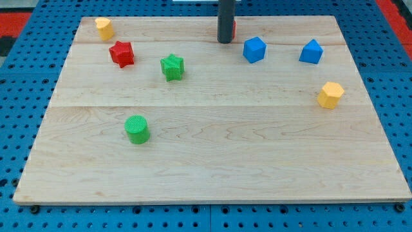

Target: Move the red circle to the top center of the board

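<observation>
Nearest the lens sat the green cylinder [136,129], low on the view's left and well apart from the action, so I had no reason to bother it. Up from there, the green star [172,67] and the red star [121,53] lay close together, and the yellow block [103,28] kept to the top left corner of the desk [225,161]. Over on the view's right, two blue blocks [254,49] [311,51] sat in a loose row and a second yellow block [330,95] lay below them near the right edge. Now the business end: my tip [224,41] stood at the top centre, and the red circle [232,28] was tucked right behind the rod, only a sliver of red peeking out on its right side. I judged the rod was against it because that was how I steered it there; whether they actually touched, I could not tell. Fingers? None on this rig, just a bare rod, so nothing was spread or pinched. By my reading the circle was already about where the task wanted it, top centre, with the nearer blue block just beside the spot.
</observation>
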Motion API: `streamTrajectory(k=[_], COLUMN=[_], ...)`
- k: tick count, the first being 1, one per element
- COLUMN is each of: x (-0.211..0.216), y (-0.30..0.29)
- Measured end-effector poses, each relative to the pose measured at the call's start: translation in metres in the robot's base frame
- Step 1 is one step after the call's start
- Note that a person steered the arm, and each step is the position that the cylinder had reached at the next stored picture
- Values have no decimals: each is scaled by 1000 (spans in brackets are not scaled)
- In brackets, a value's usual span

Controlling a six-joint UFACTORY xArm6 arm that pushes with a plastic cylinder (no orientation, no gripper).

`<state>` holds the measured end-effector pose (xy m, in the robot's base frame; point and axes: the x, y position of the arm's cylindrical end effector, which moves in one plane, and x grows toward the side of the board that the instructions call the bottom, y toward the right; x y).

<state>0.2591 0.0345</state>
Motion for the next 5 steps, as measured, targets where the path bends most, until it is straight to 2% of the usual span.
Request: streamTrajectory(k=[1,2,3,4,5], x=[-4,-40,-44,-42,-39], y=[62,69,-7,-34,-24])
